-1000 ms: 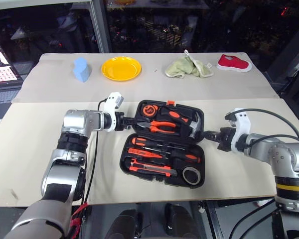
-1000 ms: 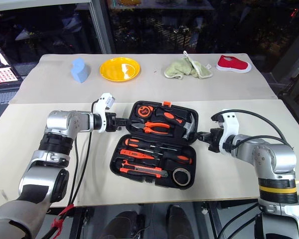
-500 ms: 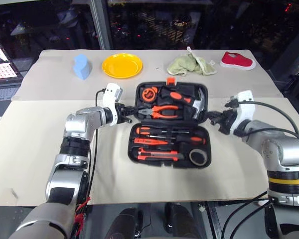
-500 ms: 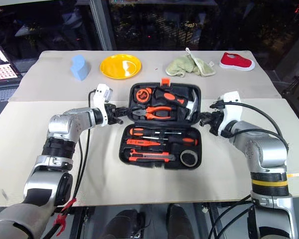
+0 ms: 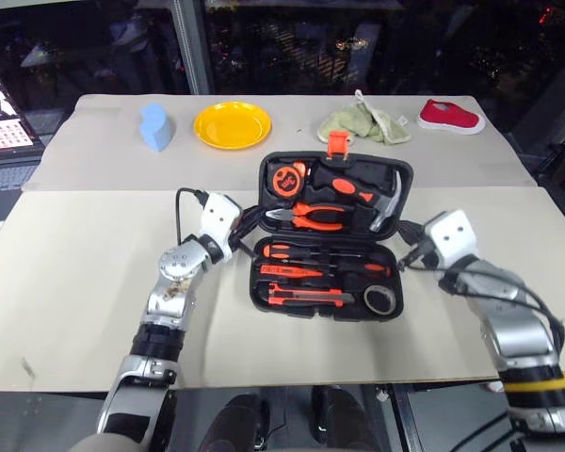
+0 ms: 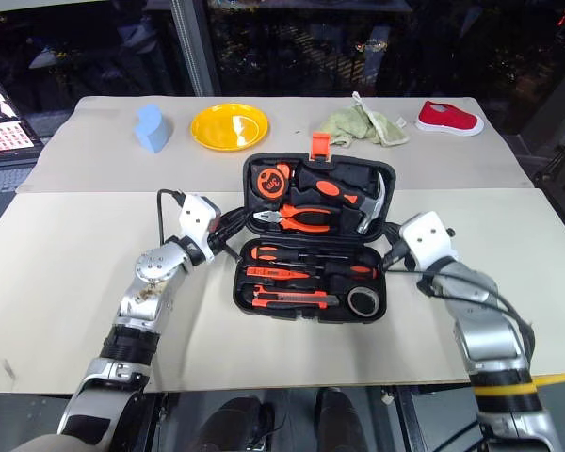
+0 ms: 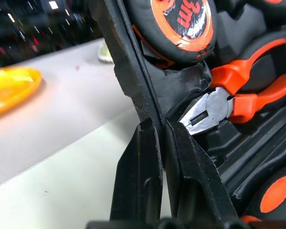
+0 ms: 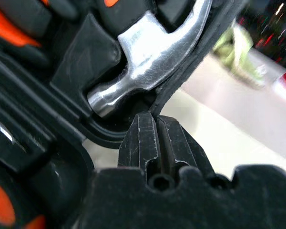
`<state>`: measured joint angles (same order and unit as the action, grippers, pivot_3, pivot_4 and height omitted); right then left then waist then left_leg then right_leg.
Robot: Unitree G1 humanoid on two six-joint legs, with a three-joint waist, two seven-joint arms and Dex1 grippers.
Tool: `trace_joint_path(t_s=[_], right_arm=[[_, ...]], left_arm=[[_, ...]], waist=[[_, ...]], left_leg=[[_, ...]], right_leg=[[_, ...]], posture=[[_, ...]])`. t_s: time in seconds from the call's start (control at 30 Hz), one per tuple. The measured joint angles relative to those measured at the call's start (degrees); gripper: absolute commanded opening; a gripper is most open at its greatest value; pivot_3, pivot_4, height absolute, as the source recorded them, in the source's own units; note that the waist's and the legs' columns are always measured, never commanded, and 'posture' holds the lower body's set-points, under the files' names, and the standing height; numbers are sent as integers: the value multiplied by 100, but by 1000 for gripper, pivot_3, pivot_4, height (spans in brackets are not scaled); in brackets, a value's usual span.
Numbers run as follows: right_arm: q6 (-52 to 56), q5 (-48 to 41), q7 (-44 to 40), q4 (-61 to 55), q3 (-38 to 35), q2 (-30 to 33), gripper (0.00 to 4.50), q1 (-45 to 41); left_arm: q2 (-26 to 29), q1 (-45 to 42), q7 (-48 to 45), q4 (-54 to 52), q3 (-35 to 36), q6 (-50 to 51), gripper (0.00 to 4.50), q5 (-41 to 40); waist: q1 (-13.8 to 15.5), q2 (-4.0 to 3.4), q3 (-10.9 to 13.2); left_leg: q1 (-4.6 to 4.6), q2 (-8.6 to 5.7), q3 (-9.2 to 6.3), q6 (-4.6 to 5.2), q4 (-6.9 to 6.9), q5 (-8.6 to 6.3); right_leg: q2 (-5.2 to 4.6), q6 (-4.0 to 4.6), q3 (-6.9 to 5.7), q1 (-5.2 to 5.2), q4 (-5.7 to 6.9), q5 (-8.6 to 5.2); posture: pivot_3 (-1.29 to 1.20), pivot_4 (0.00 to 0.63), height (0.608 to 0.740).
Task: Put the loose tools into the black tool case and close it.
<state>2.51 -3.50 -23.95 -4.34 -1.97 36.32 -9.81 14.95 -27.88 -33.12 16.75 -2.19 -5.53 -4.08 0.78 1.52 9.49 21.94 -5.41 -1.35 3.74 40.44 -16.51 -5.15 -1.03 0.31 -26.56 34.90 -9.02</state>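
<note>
Lid-closing is underway: left gripper (image 7: 155, 143) and right gripper (image 8: 156, 138), each clamped on the black tool case (image 5: 264, 292) lid's side rims, should fold it nearward.

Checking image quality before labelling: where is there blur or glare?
Left wrist view: yellow plate and table soft, pliers crisp. Right wrist view: hammer head glints, green cloth blurred. Eye views: sharp, dark background.
</note>
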Motion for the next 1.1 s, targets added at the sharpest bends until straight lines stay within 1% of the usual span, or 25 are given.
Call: trace_joint_path(t_s=[0.1, 0.13, 0.2, 0.3, 0.4, 0.53, 0.6, 0.63, 0.7, 0.73, 0.77, 0.8, 0.83, 0.87, 0.9, 0.93, 1.0, 1.07, 1.1], right_arm=[[-648, 312, 132, -7, 6, -33, 0, 353], [-832, 420, 164, -6, 13, -33, 0, 438], [-1237, 698, 290, -1, 24, -34, 0, 615], [-1658, 1030, 472, 35, 38, -38, 0, 759], [-2048, 1314, 689, 88, 39, -92, 0, 916], [-2508, 1531, 917, 101, 37, -103, 0, 1167], [-2681, 1648, 991, 74, 21, -102, 0, 1368], [-2802, 1702, 1037, -21, -23, -94, 0, 1572], [-3048, 1783, 1067, -278, -146, -62, 702, 2085], [-3097, 1780, 1016, -436, -197, 22, 882, 2372], [-3062, 1610, 798, -603, -291, 161, 1262, 2785], [-2884, 1245, 498, -780, -416, 293, 1566, 3239], [-2737, 1041, 343, -860, -500, 333, 2016, 3443], [-2309, 454, 39, -1101, -689, 435, 2300, 3706], [-1514, -604, -420, -1562, -998, 696, 2631, 4078], [-899, -1420, -796, -1929, -1318, 1012, 3040, 4426], [97, -2822, -1647, -2539, -2002, 1511, 3040, 5235], [841, -3801, -2389, -3038, -2339, 1798, 3040, 5851], [1073, -4045, -2569, -3180, -2378, 1859, 3040, 5909]], left_arm=[[22, 109, 89, 82, -17, -272, 21, 99], [33, 122, 103, 120, -19, -358, 21, 126], [75, 154, 116, 216, -23, -578, 21, 180], [125, 181, 118, 334, -28, -834, 21, 205], [159, 232, 117, 375, -30, -967, 21, 203], [230, 484, 115, 166, -30, -1052, 21, 186], [261, 608, 114, 32, -31, -1049, 768, 175], [305, 735, 115, -66, -24, -1039, 1011, 176], [434, 1059, 117, -324, 43, -985, 1786, 121], [543, 1207, 117, -438, 103, -874, 2153, 117], [713, 1402, 115, -588, 207, -638, 2541, 56], [898, 1634, 108, -742, 413, -326, 2887, -77], [1010, 1734, 100, -804, 531, -165, 3341, -139], [1181, 1818, 36, -923, 690, 131, 3608, -302], [1396, 1813, -124, -1068, 802, 496, 3963, -524], [1609, 1784, -259, -1172, 892, 744, 4413, -664], [1934, 1551, -500, -1175, 1067, 1212, 4413, -894], [2101, 1158, -747, -900, 1102, 1648, 4413, -1033], [2118, 943, -872, -706, 1073, 1797, 4413, -1065]], waist=[[-9, 0, 0], [-15, 0, 0], [-29, -1, -1], [-38, -2, -1], [-46, -5, -4], [-69, -24, -19], [-73, -25, -21], [-66, -28, -23], [-49, -31, -25], [-39, -31, -25], [-29, -31, -25], [-24, -29, -23], [-25, -27, -20], [-23, -27, -18], [-21, -34, -14], [-23, -36, -11], [-12, -29, -10], [6, -26, -8], [15, -21, -8]], left_leg=[[-62, 0, 5, 11, -3, -7], [-73, 0, 10, 31, -2, -18], [-88, 3, 21, 39, -2, -21], [-91, 13, 29, 8, -2, -3], [-91, 21, 34, 7, -2, -3], [-98, 25, 43, 17, -5, -10], [-107, 27, 45, 22, -7, -14], [-116, 28, 46, 28, -15, -17], [-148, 29, 45, 50, -42, -31], [-170, 30, 45, 52, -54, -36], [-178, 34, 44, 55, -58, -41], [-176, 37, 42, 59, -59, -44], [-175, 39, 42, 61, -57, -45], [-172, 39, 44, 62, -50, -45], [-172, 39, 46, 66, -34, -47], [-179, 42, 45, 71, -32, -49], [-203, 60, 41, 71, -30, -50], [-235, 108, 44, 63, -32, -57], [-238, 120, 46, 40, -31, -69]], right_leg=[[8, -3, 5, 54, 2, -2], [15, -4, 9, 61, 6, -3], [28, -4, 24, 70, 13, -3], [42, -1, 36, 69, 15, -1], [52, 0, 45, 66, 14, -1], [55, 0, 54, 67, 12, -1], [57, 0, 57, 76, 11, -2], [57, 0, 57, 85, 10, -3], [58, 3, 59, 105, 6, -12], [58, 4, 59, 127, 1, -22], [60, 4, 57, 136, 1, -33], [61, 3, 54, 133, -1, -37], [62, 3, 54, 134, 0, -37], [59, 3, 56, 134, 2, -36], [51, -8, 55, 142, 0, -43], [24, -46, 51, 159, -3, -66], [23, -62, 46, 197, -12, -77], [30, -84, 23, 243, -41, -93], [39, -87, 19, 250, -54, -94]], posture=[[0, 150, 740], [0, 150, 740], [0, 150, 740], [0, 150, 740], [0, 150, 740], [0, 150, 740], [0, 150, 740], [0, 150, 740], [0, 150, 740], [0, 150, 740], [0, 150, 740], [0, 150, 740], [0, 150, 740], [0, 150, 740], [0, 150, 740], [0, 150, 740], [0, 150, 740], [0, 150, 740], [0, 150, 740]])
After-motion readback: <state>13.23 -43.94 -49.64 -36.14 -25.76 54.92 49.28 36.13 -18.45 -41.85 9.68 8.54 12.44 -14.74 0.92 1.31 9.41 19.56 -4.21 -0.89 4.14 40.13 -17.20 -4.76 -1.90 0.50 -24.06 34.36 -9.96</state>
